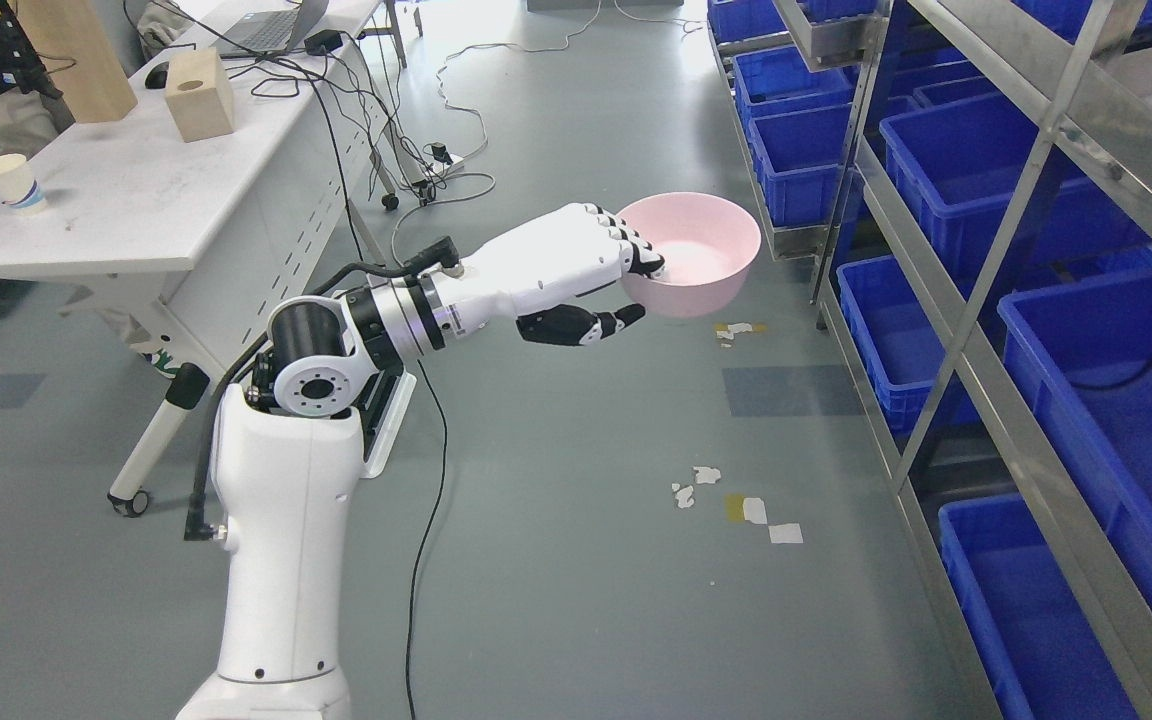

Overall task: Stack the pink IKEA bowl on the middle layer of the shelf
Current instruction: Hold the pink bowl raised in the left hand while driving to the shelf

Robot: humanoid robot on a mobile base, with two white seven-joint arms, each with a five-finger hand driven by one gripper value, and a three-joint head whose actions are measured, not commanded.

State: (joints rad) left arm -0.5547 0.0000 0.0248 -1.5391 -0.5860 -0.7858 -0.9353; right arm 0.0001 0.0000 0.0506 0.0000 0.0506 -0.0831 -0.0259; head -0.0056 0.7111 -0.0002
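Note:
A pink bowl (701, 250) is held upright in the air over the grey floor, left of the metal shelf (996, 250). My left hand (626, 275) is shut on the bowl's near rim, fingers curled over the rim into the bowl and thumb under its outer wall. The left arm reaches from the lower left toward the shelf. The bowl is short of the shelf's upright posts. The right arm is out of view.
The shelf on the right holds several blue bins (966, 170) on its layers. A white table (126, 200) at the left carries a paper cup (11, 182) and wooden blocks (200, 95). Cables (426, 500) and paper scraps (736, 505) lie on the floor.

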